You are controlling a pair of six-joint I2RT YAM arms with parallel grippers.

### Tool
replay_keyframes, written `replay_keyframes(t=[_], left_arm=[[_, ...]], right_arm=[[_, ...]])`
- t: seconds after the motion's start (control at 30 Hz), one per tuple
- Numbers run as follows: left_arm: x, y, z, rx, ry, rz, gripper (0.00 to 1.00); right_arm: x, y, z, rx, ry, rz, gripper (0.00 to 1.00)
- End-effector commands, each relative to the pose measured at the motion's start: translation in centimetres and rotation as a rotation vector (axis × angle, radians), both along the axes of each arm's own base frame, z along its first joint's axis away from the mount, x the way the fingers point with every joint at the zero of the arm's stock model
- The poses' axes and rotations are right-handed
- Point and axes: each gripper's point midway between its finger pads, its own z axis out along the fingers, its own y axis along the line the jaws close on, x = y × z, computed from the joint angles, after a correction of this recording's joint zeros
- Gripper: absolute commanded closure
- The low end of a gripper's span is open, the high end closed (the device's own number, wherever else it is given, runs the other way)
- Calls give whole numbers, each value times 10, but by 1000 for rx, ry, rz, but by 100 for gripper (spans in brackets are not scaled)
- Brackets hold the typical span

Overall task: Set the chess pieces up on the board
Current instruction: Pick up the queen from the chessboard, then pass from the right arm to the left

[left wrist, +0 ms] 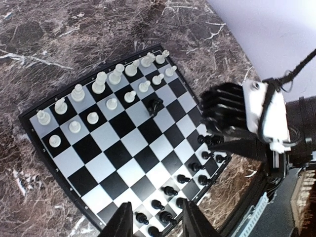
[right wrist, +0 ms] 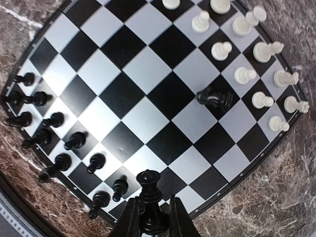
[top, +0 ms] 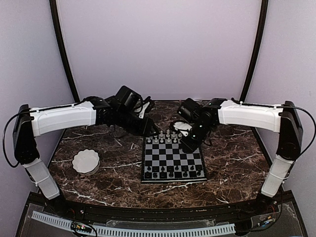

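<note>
Black piece pinched in right end effector — above board, left end effector parted

The top external camera sits high above and behind the arm bases, facing forward and down from well back. It takes in the whole table, with the board lying just toward 6 o'clock of centre. The left wrist camera looks steeply down from nearer, with the left gripper's fingers at 6 o'clock and the right arm entering at 3 o'clock. The right wrist camera hangs closest, nearly overhead, with the right gripper's fingers at 6 o'clock about an upright black piece. All three views share the board. Both wrist views share the toppled black piece, near centre in one and toward 2 o'clock in the other.
</note>
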Motion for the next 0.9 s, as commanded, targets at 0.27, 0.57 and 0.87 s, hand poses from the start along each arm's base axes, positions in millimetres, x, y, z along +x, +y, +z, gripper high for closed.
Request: replay_keyframes(t=[0.27, 0.57, 0.87], left_arm=[[-10, -44, 16, -481, 365, -213, 64], [-13, -51, -5, -480, 475, -224, 66], [-15, -54, -9, -487, 510, -246, 78]], right_arm=[[-7, 61, 53, 210, -88, 149, 98], [-6, 76, 66, 259, -100, 168, 98], [-1, 80, 65, 251, -109, 167, 98]])
